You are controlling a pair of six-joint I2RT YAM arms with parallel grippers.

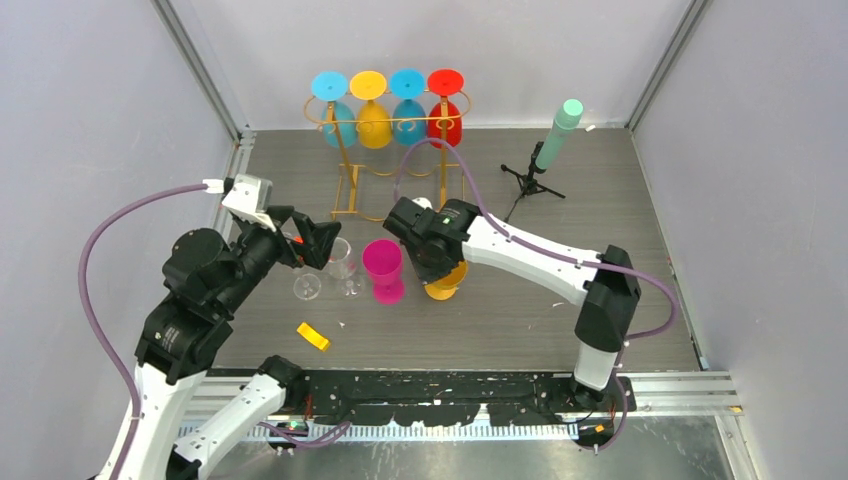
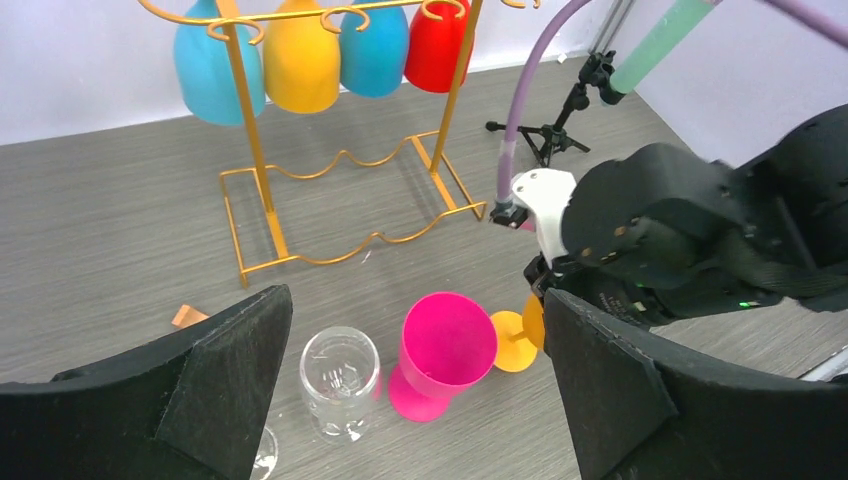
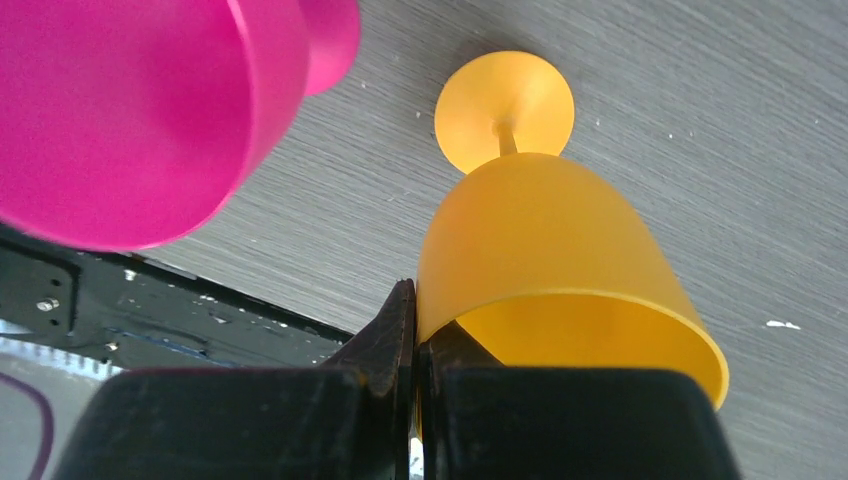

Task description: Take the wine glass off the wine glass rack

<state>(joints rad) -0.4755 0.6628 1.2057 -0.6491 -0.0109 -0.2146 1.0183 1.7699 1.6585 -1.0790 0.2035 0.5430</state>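
The gold wine glass rack [image 1: 346, 170] [image 2: 250, 150] stands at the back. Four glasses hang upside down from it: blue [image 1: 338, 122], yellow [image 1: 373, 122], blue [image 1: 407, 118] and red [image 1: 445, 120]. My right gripper [image 1: 432, 262] [image 3: 415, 310] is shut on the rim wall of an orange wine glass [image 1: 446, 284] [image 3: 540, 240]. That glass is upright in front of the rack, its foot [image 2: 513, 341] at the table surface. My left gripper [image 1: 322, 244] [image 2: 415, 300] hangs open over a clear glass [image 1: 340, 258] [image 2: 340, 380], holding nothing.
A pink glass [image 1: 383, 268] [image 2: 447, 345] stands upright between the clear and orange glasses. A second clear glass [image 1: 307, 287] is nearer the left arm. A yellow block [image 1: 313, 336] lies near the front. A black tripod with a green cylinder [image 1: 548, 148] stands back right. Walls enclose the table.
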